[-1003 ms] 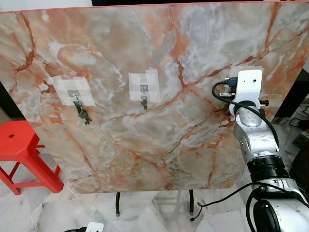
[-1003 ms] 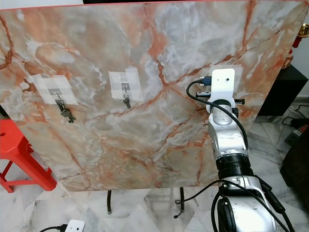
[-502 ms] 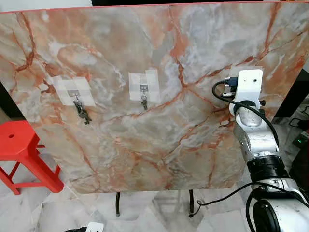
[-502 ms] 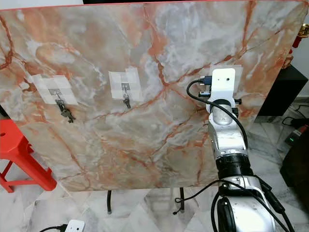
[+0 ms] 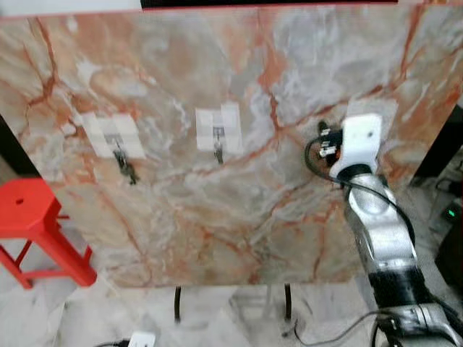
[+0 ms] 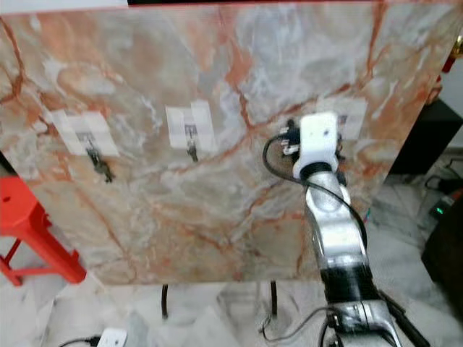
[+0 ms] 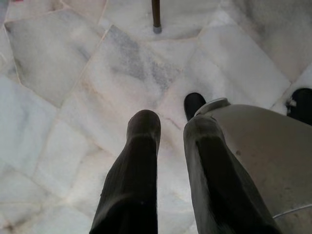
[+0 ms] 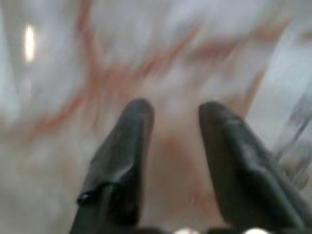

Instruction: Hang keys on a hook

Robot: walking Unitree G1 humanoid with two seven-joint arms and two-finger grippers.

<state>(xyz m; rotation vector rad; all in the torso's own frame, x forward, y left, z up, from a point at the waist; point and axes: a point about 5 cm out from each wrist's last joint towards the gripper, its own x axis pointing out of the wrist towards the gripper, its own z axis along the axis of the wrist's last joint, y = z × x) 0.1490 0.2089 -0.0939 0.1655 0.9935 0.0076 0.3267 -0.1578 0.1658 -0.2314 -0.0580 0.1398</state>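
Three sets of metal keys hang on the upright orange-veined marble slab point(image 5: 239, 217): one bunch of keys point(image 5: 127, 171) on the left taped hook point(image 5: 114, 142), a single small key point(image 5: 218, 155) on the middle taped hook point(image 5: 217, 134), the third set on the right taped hook. The right gripper point(image 8: 170, 117), on its raised silver arm point(image 5: 380, 231), points at the slab's right part, black fingers point(image 8: 122, 161) parted and empty. The left gripper point(image 7: 170, 122) hangs over the pale marble floor tiles point(image 7: 73, 73), fingers slightly apart, empty. A red plastic stool point(image 5: 32, 231) stands at the left.
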